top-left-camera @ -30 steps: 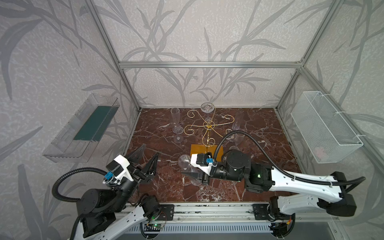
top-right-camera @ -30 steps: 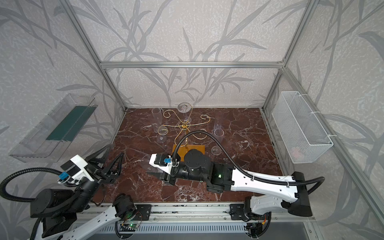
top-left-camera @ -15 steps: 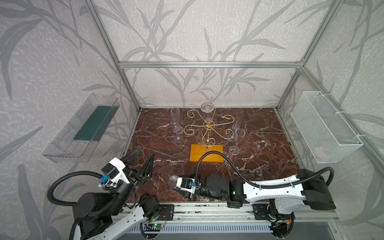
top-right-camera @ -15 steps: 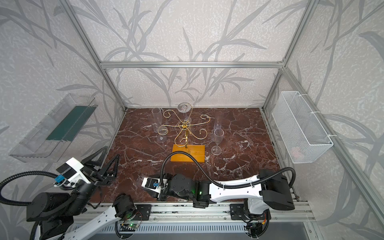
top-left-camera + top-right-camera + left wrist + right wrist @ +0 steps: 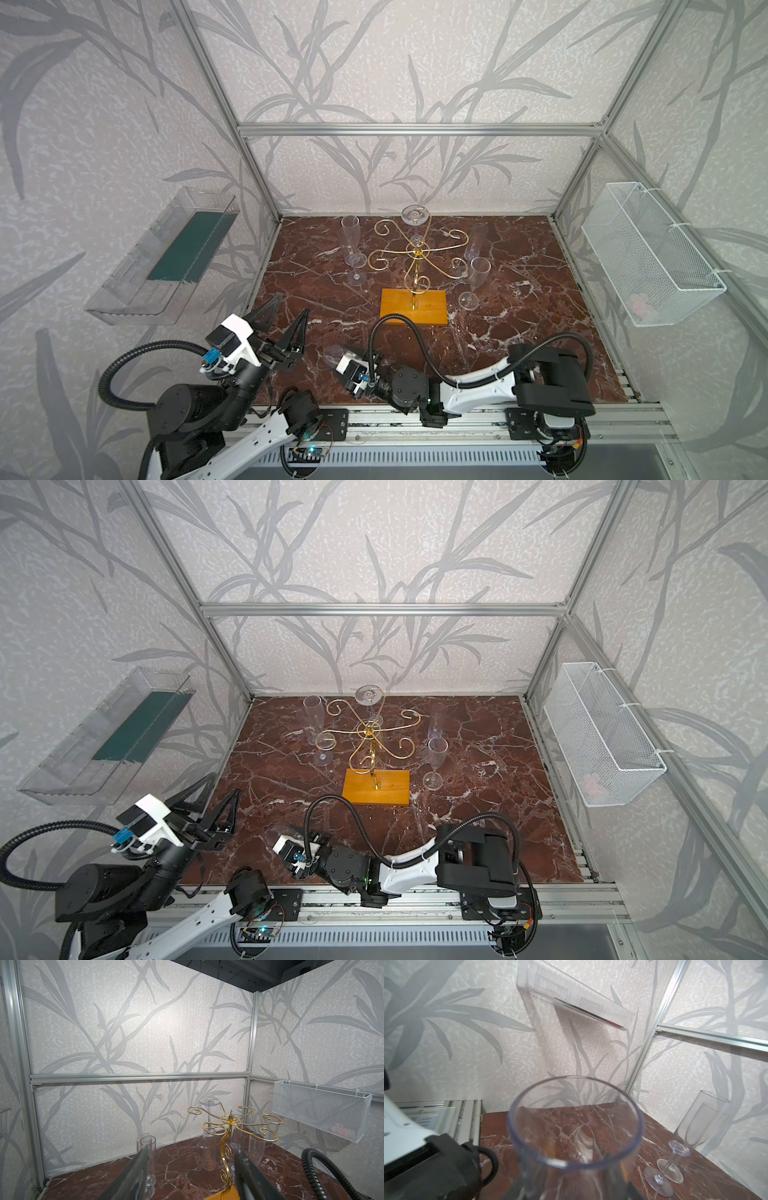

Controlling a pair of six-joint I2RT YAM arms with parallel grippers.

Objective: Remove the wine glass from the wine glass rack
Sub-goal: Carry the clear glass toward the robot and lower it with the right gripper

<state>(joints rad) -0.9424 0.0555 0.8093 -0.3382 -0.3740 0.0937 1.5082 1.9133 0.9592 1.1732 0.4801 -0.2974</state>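
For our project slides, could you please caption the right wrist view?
Right pincer holding a clear wine glass, marble tabletop and two champagne flutes beyond.

The wine glass (image 5: 575,1126) is blurring at its rim in the right wrist view, its stem and foot running off the bottom edge. In both top views its wrist camera (image 5: 351,365) is covering the fingers. Far from either hand, something pink (image 5: 641,303) in the wire basket (image 5: 665,257) is showing too small to name.
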